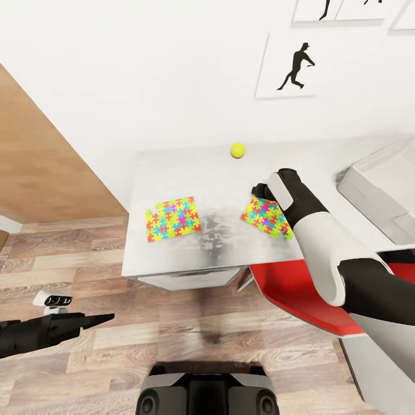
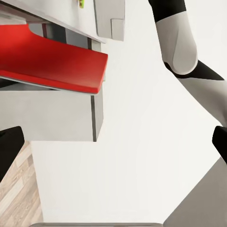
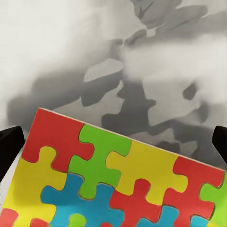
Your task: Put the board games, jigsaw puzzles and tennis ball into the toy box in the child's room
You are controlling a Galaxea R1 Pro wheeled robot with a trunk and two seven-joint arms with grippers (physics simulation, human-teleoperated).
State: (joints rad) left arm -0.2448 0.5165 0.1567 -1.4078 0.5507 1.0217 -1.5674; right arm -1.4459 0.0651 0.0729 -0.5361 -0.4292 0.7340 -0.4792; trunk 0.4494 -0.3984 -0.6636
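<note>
Two jigsaw puzzles lie on the table (image 1: 190,173). One puzzle (image 1: 173,219) rests flat near the table's left front. The other puzzle (image 1: 264,216) lies further right, and in the right wrist view this puzzle (image 3: 113,184) shows close up. My right gripper (image 1: 259,189) hovers at its far edge, open; in the wrist view the right gripper (image 3: 113,142) has dark fingertips (image 3: 10,144) wide apart on either side of that edge. The tennis ball (image 1: 238,150) sits near the wall. The toy box (image 1: 377,187) stands at the table's right. My left gripper (image 1: 99,318) hangs low over the floor, open and holding nothing.
A red chair seat (image 1: 300,288) juts out under the table's front right, also seen in the left wrist view as a red seat (image 2: 52,61). A wooden door panel (image 1: 40,161) stands left of the table. Wood-plank floor (image 1: 190,340) lies before my base.
</note>
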